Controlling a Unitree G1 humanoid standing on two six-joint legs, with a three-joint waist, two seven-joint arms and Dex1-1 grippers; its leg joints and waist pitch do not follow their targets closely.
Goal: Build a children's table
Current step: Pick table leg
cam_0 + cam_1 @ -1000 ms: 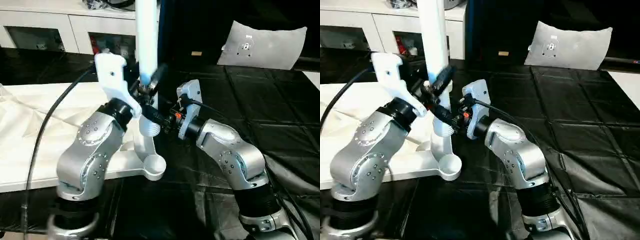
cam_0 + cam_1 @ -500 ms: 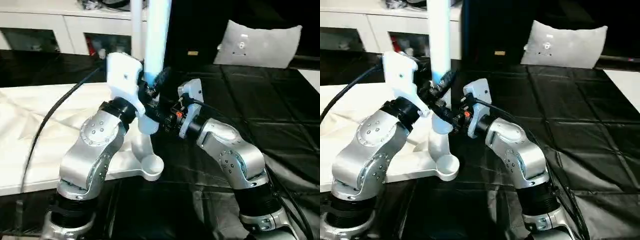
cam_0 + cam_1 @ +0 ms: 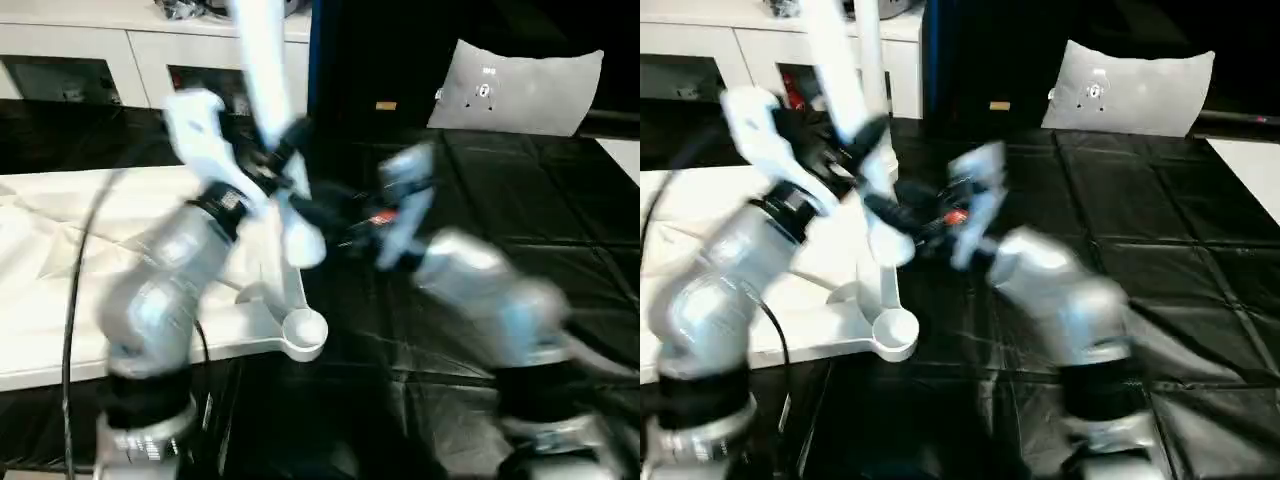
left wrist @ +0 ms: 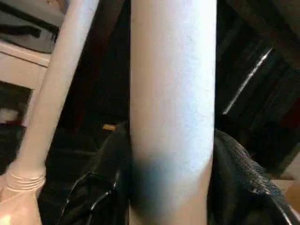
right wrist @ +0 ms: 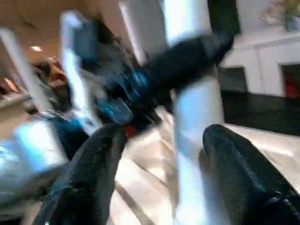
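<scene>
One white leg [image 3: 268,80], left tool [image 3: 285,150] clamped round it, tilted

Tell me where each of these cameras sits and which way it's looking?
Left and right eye views: on the head, looking down over both forearms at the table top and the white leg.
Left wrist view: on the left arm, looking along its fingers at that leg.
Right wrist view: on the right arm; its fingers flank the same leg.

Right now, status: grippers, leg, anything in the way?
Left gripper shut on the table leg. Right gripper open, fingers either side of it. Leg tilted above the tabletop; corner socket unobstructed.
</scene>
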